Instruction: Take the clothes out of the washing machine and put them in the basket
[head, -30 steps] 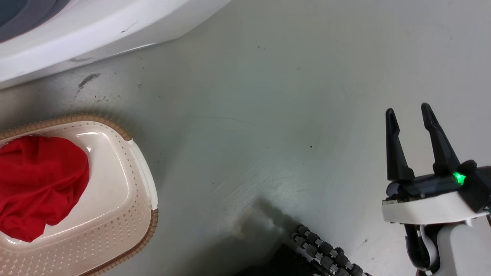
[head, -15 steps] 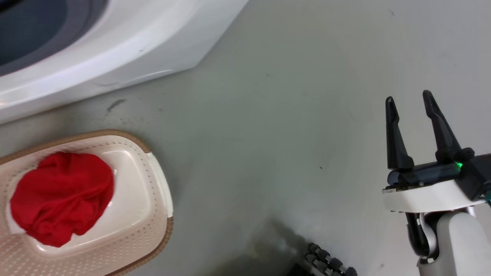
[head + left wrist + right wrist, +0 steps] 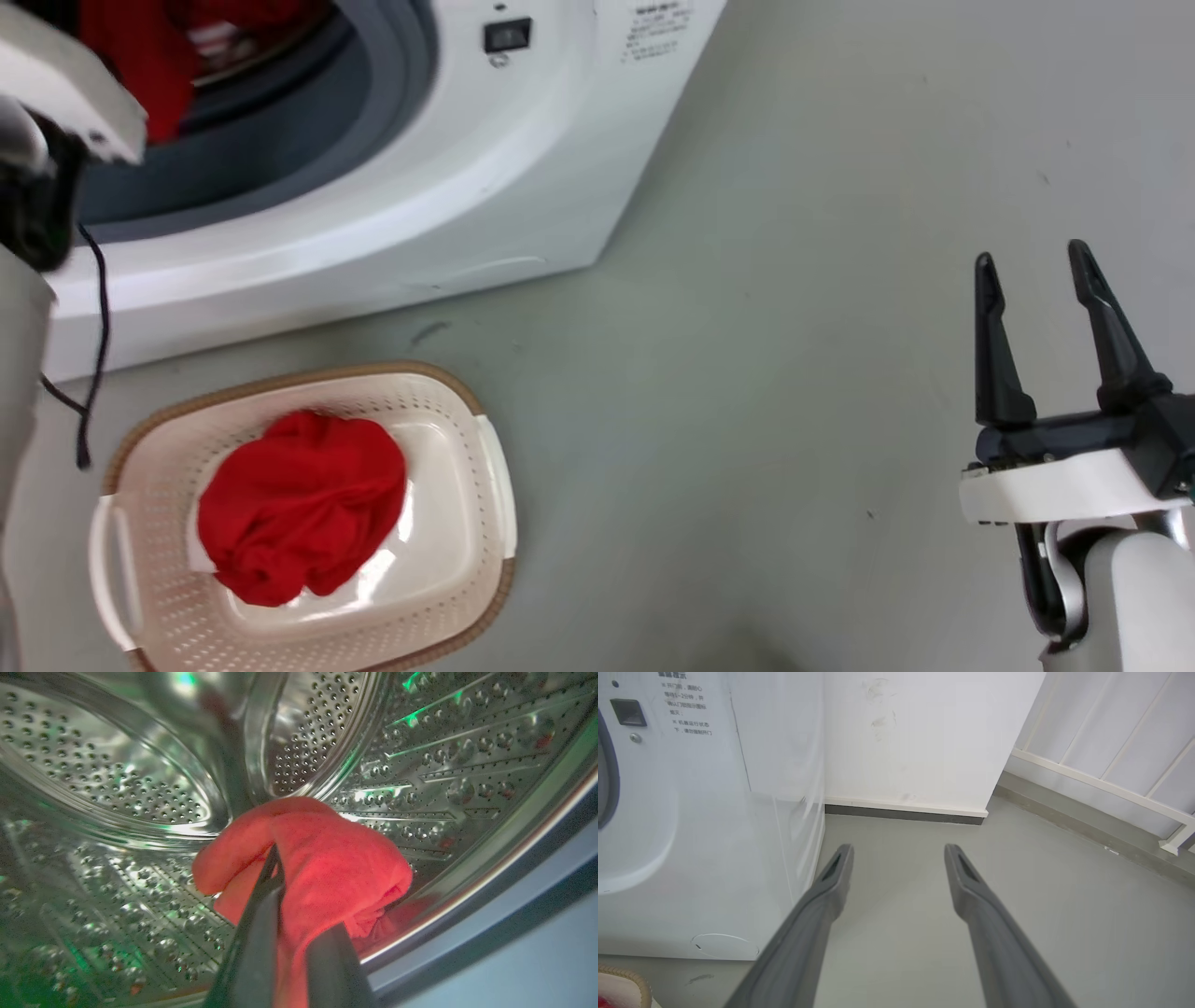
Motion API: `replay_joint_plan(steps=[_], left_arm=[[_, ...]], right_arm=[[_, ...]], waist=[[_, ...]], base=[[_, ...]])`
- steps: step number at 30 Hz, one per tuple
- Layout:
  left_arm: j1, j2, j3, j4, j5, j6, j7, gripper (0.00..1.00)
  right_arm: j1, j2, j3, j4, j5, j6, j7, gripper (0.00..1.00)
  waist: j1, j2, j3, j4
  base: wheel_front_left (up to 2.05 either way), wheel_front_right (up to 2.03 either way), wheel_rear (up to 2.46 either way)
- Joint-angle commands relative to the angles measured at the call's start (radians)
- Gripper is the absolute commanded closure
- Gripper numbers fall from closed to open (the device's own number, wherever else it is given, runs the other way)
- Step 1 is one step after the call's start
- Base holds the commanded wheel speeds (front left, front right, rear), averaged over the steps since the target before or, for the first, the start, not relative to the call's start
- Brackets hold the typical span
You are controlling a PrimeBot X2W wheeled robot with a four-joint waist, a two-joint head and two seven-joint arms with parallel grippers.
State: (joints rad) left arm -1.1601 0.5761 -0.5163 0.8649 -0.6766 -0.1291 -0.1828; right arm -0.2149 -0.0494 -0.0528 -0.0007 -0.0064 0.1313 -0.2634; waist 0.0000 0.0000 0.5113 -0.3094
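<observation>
- My head camera is swinging up toward the large white front-loading washing machine (image 3: 523, 168). Its grey-rimmed porthole is now showing in the head view, where a second ago only its lower edge was. The view is what is shifting, not the things on the grey floor (image 3: 747, 373).
- I am reading that as a turn back to the washer for the last piece, so I am judging the task about half done.
- My left gripper (image 3: 299, 891) is reaching into the shiny perforated steel drum (image 3: 117, 788). Its two dark fingers are clenching a bright red soft fabric garment (image 3: 336, 858).
- That garment is sitting low in the drum, near the porthole rim, bunched into a hump. Its long axis is running across the left wrist view, with its crest pointing deeper into the drum.
- The cream perforated plastic basket with a brown woven-look rim (image 3: 280, 381) is standing just before the washer and holding the other bright red crumpled garment (image 3: 303, 504). Its long axis is lying roughly along the washer's front.
- My right gripper (image 3: 1032, 257) is hanging released and empty over bare floor, well apart from the basket.
</observation>
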Motion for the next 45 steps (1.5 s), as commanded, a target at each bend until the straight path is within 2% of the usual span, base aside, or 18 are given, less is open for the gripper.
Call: replay_joint_plan(steps=[1, 7, 10, 16, 23, 27, 33, 40, 45], left_arm=[[0.038, -0.005, 0.006, -0.013, -0.002, 0.008, -0.033, 1.0], [0.191, -0.048, 0.024, -0.127, 0.022, 0.029, -0.082, 1.0], [0.276, -0.072, 0.092, -0.263, 0.055, 0.064, -0.084, 1.0], [0.468, -0.135, 0.223, -0.535, 0.152, 0.089, -0.084, 1.0], [0.646, -0.223, 0.328, -0.791, 0.216, 0.057, -0.083, 1.0], [0.754, -0.268, 0.348, -0.889, 0.234, 0.035, -0.083, 1.0], [0.879, -0.297, 0.31, -0.925, 0.241, 0.014, -0.083, 1.0], [0.944, -0.277, 0.214, -0.89, 0.203, 0.001, -0.075, 1.0], [0.947, -0.239, 0.1, -0.806, 0.163, 0.0, -0.013, 1.0]], right_arm=[[0.018, -0.001, -0.009, 0.004, -0.01, -0.001, -0.002, 0.0], [0.046, -0.001, -0.029, 0.014, -0.042, -0.001, -0.002, 0.0], [0.051, -0.001, -0.041, 0.019, -0.055, -0.001, -0.002, 0.0], [0.064, -0.001, -0.051, 0.024, -0.077, -0.001, -0.002, 0.0], [0.082, -0.001, -0.056, 0.033, -0.091, -0.001, -0.002, 0.0], [0.09, -0.001, -0.056, 0.038, -0.095, -0.001, -0.002, 0.0], [0.097, -0.001, -0.048, 0.035, -0.104, -0.001, -0.002, 0.0], [0.078, -0.001, -0.05, 0.021, -0.114, -0.001, -0.002, 0.0], [0.06, -0.001, -0.04, 0.017, -0.121, -0.001, -0.002, 0.0]], waist=[[0.0, 0.0, -0.065, 0.052], [0.0, 0.0, -0.139, 0.112], [0.0, 0.0, -0.165, 0.14], [0.0, 0.0, -0.216, 0.198], [0.0, 0.0, -0.258, 0.253], [0.0, 0.0, -0.268, 0.276], [0.0, 0.0, -0.261, 0.297], [0.0, 0.0, -0.223, 0.299], [0.0, 0.0, -0.178, 0.29]], base=[[0.0, 0.0, 0.0], [0.0, 0.0, 0.0], [0.0, 0.0, 0.0], [0.0, 0.0, 0.0], [0.0, 0.0, 0.0], [0.0, 0.0, 0.0], [0.0, 0.0, 0.0], [0.0, 0.0, 0.0], [0.0, 0.0, 0.0]])
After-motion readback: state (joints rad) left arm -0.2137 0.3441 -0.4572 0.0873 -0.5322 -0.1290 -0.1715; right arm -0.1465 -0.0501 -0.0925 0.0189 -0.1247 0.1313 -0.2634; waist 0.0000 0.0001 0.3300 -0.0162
